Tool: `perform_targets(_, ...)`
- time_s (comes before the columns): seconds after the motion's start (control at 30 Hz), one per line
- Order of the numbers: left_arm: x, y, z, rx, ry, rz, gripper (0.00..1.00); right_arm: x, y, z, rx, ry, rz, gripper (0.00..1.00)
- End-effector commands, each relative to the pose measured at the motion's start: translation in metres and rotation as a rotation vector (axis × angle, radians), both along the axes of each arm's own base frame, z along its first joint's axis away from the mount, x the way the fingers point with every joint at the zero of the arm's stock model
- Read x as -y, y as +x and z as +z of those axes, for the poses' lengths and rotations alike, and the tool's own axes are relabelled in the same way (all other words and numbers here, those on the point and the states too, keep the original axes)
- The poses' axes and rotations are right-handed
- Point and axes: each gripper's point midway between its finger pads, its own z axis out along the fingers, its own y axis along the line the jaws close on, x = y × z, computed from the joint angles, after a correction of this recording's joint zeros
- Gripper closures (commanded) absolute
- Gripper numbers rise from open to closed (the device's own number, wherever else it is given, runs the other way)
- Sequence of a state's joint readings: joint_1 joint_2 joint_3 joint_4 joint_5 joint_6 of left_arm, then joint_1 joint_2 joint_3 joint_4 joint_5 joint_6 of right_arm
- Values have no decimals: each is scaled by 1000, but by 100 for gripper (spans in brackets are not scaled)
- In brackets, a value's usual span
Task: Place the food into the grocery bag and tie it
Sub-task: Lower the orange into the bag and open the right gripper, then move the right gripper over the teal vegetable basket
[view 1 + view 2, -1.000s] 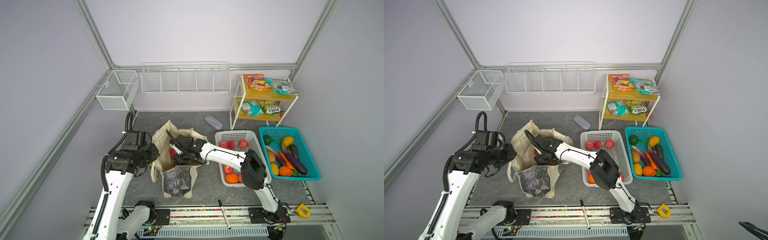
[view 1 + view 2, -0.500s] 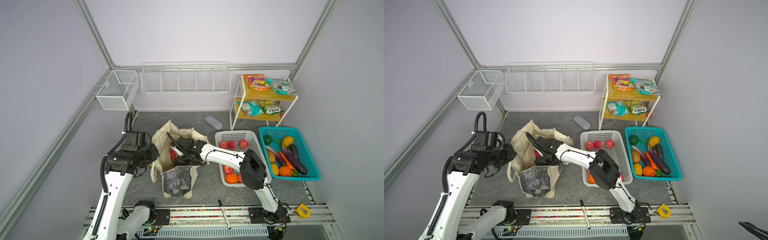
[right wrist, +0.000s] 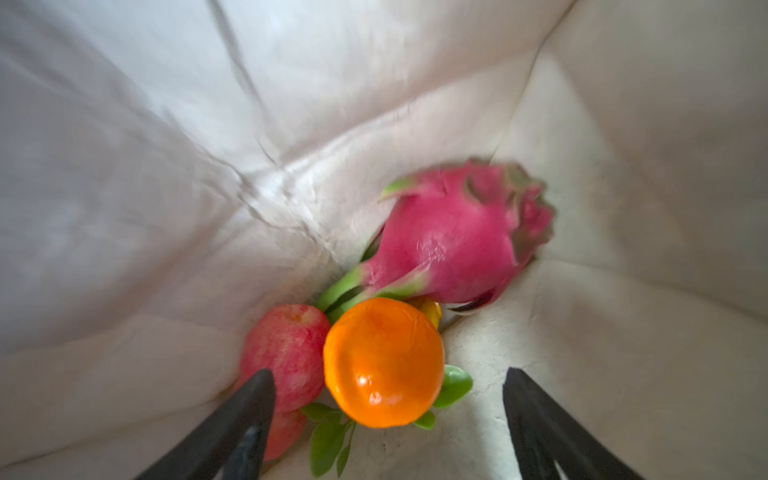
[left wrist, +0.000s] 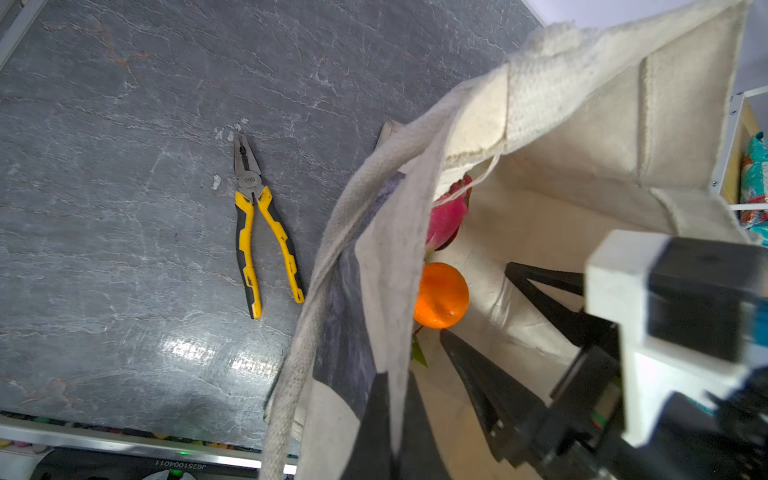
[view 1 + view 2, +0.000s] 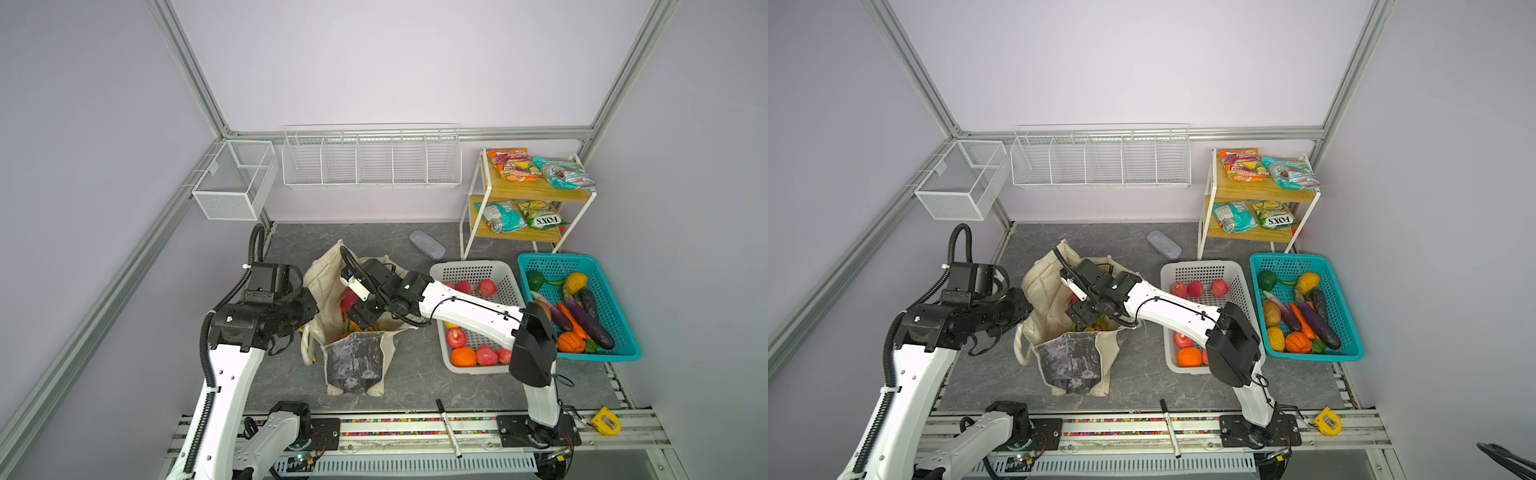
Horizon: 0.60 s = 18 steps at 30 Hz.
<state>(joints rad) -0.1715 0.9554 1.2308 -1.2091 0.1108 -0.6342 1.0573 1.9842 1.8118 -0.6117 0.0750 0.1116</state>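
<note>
In both top views the cream canvas grocery bag [image 5: 328, 274] has the left gripper [image 5: 311, 309] at its rim. In the left wrist view its canvas covers a little of the round orange fruit [image 4: 444, 297] and most of the pink dragon fruit [image 4: 446, 220]. In the right wrist view the dragon fruit is blurred, a yellow thing [image 3: 432, 309] under the orange is mostly buried, and the black fingers [image 3: 249, 411] of the right gripper [image 3: 388, 373] run off the edge.

grocery bag [image 4: 582, 104]: coarse woven cream cloth, matt, frayed at rim. orange [image 3: 382, 361]: smooth, glossy plastic look. dragon fruit [image 3: 453, 237]: duller skin. Tabletop [image 4: 124, 208]: grey stone-look, slight sheen. Pliers [image 4: 249, 183]: bare metal head, yellow-black moulded grips. White basket [image 5: 473, 274]: perforated plastic. Shelf [image 5: 536, 193]: wood boards, white metal frame.
</note>
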Motion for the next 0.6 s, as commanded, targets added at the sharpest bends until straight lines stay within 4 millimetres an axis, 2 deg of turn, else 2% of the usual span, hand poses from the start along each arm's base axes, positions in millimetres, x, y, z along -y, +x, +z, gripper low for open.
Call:
perform_targets(0.0,1,-2,4,25,-1,-14,100,4,3,35,78,53,11,12)
perform_targets(0.17,2,-1,6,28,-4,-14,100,17,8,93,172,134,-12,12)
perform_targets(0.27,2,-1,7,28,-4,-14,100,32,14,126,219,186,-49,12)
perform_targets(0.37,2,0,6,25,-5,-15,100,54,21,159,266,238,-96,12)
perform_targets(0.57,5,3,7,27,-12,-23,100,110,42,204,374,291,-224,12)
